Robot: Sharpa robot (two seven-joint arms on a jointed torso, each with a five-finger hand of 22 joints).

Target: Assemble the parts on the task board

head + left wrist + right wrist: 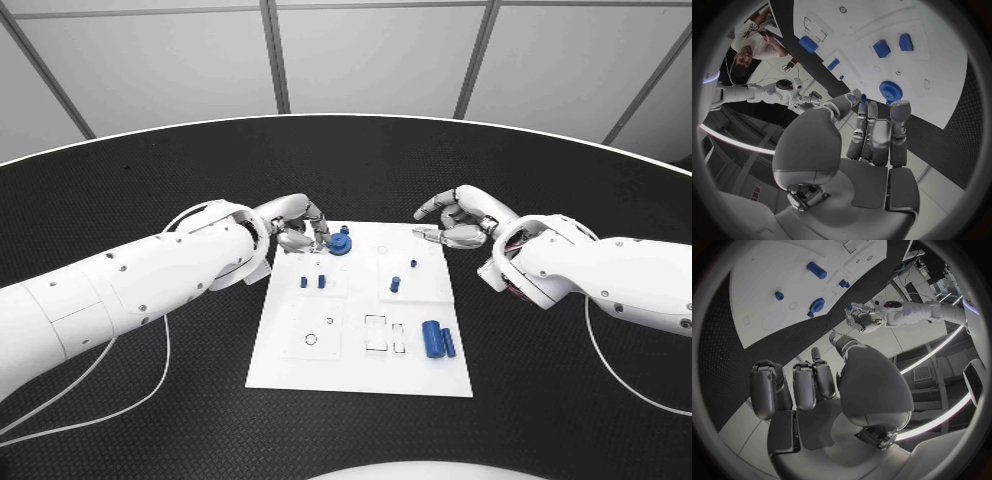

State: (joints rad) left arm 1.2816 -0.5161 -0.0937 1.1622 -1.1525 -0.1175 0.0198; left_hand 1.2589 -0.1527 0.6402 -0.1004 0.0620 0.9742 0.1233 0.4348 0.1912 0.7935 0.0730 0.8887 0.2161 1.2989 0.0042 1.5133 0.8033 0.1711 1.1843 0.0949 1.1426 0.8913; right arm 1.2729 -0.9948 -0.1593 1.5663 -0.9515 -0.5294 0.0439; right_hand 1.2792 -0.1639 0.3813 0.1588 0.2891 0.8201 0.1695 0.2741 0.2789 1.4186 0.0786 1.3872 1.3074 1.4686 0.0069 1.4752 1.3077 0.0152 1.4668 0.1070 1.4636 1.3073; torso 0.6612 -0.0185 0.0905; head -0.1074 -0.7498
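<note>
The white task board (361, 365) lies in the middle of the table. A blue gear (340, 246) stands near its far left corner. My left hand (296, 228) hovers just left of the gear (891, 91) and pinches a small blue part (862, 97) between thumb and a fingertip. The right wrist view shows this left hand (862, 320) with the blue part (848, 307) at its tip. My right hand (459, 220) hangs over the board's far right corner, fingers apart and holding nothing.
Two small blue pegs (310, 282) stand left of the board's centre, with two more pegs right of it. Two blue blocks (438, 338) lie at the near right. Outlined slots (375, 333) and a ring mark (312, 340) sit on the near half.
</note>
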